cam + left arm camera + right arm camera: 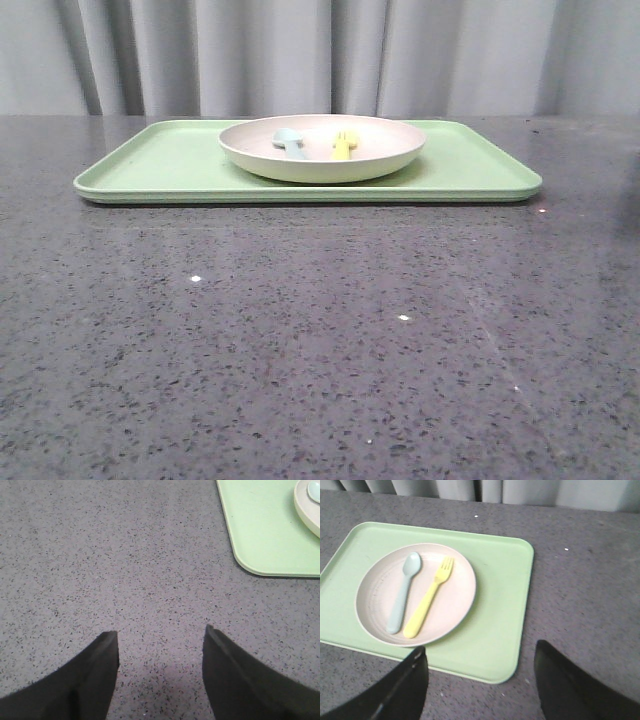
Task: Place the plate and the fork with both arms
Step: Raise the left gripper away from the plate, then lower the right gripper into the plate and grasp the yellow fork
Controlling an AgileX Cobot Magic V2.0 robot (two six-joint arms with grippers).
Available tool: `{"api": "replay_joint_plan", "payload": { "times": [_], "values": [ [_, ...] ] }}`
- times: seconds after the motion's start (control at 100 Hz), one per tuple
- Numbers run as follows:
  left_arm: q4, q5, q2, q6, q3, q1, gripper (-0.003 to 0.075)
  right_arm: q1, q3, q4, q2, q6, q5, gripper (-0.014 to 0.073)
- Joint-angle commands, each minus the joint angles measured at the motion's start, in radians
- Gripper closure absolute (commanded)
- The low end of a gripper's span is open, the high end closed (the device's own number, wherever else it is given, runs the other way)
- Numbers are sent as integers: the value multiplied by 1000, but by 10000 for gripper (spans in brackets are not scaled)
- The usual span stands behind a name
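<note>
Speckled grey table (pixel 300 350) carries a light-green tray (pixel 150 165) at its far side. Left pincer (pixel 161 635) hangs spread wide over bare table, holding nothing. On the tray sits the cream plate (pixel 455 600), holding a pale blue spoon (pixel 404 592) with the yellow fork (pixel 427 602) just right of it. Right pincer (pixel 480 655) gapes wide, empty.

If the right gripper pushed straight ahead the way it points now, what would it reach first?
Probably the light-green tray: the open right gripper aims at its near edge, to the side of the cream plate holding the yellow fork and pale blue spoon. Depth is unclear, so it might touch the grey tabletop first.
</note>
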Motion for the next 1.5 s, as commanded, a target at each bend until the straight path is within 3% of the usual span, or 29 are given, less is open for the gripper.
{"api": "replay_joint_plan", "payload": {
  "times": [0.0, 0.35, 0.65, 1.49],
  "values": [
    [-7, -69, 0, -7, -25, 2, 345, 38, -113, 10, 75, -5, -61, 126],
    [-14, -69, 0, -7, -25, 2, 345, 163, -490, -5, 433, 73, 79, 127],
    [-14, -69, 0, -7, -25, 2, 345, 252, -731, -212, 655, 248, 192, 127],
    [-14, -69, 0, -7, -25, 2, 345, 254, -767, -230, 885, 340, 211, 127]
  ]
}}
